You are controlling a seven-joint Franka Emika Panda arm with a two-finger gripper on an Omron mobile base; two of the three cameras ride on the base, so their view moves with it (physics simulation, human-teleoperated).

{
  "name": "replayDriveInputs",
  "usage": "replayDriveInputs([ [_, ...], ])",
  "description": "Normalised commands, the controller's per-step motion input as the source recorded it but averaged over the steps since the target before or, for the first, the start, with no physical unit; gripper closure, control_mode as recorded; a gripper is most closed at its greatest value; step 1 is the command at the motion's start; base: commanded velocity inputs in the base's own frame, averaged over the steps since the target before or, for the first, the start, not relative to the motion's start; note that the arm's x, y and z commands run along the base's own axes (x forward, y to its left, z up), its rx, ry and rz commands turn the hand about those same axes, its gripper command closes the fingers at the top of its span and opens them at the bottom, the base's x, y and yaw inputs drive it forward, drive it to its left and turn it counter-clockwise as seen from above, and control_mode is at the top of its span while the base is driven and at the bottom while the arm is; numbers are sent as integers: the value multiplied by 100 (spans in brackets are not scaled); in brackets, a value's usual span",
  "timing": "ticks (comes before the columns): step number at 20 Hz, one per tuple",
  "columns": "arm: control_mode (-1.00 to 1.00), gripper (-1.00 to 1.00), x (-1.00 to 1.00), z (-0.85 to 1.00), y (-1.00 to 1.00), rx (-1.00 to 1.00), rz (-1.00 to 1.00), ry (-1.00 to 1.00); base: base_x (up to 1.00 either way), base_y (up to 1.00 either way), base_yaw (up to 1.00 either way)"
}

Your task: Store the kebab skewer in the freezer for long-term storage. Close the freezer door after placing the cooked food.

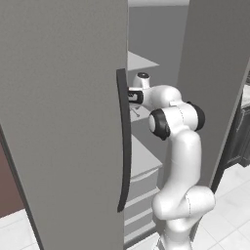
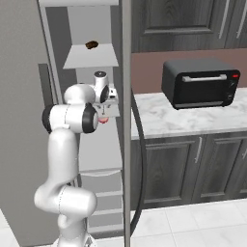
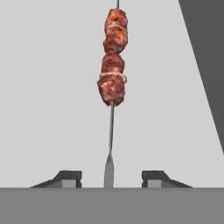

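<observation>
The kebab skewer (image 3: 113, 65) lies on a pale shelf straight ahead in the hand view, its red-brown meat chunks at the far end and its flat metal handle end toward me. My gripper (image 3: 111, 178) is open. Its fingertips (image 3: 70, 177) stand apart on either side of the handle end, with a gap on each side. My arm reaches into the freezer (image 2: 91, 159) at mid height. The freezer door (image 1: 215, 88) is swung open on the right and shows edge-on (image 2: 126, 144) in the right base view.
The plain grey door (image 1: 63, 122) with its dark bar handle (image 1: 124, 146) stays closed close to my hand's left. A dark brown lump (image 2: 91, 45) sits on the upper shelf and a pink lump (image 2: 103, 119) below my hand. A black toaster oven (image 2: 200, 82) stands on the marble counter (image 2: 159, 116).
</observation>
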Motion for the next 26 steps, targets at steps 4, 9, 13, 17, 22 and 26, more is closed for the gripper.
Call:
replayDriveInputs([
  [4, -100, -100, 0, -3, 0, 0, 0, 0, 0, 0, 0],
  [9, -100, -100, -13, 0, 0, 0, 0, 0, 0, 0, 0],
  [13, -100, -100, -43, 0, 0, 0, -2, -4, 0, 0, 0],
  [17, -100, -100, -65, 0, -3, 0, -1, -9, 0, 0, 0],
  [22, -100, -100, -78, 7, 0, 0, -3, -5, 0, 0, 0],
  [26, -100, -100, -96, 33, -3, 0, -1, -2, 0, 0, 0],
])
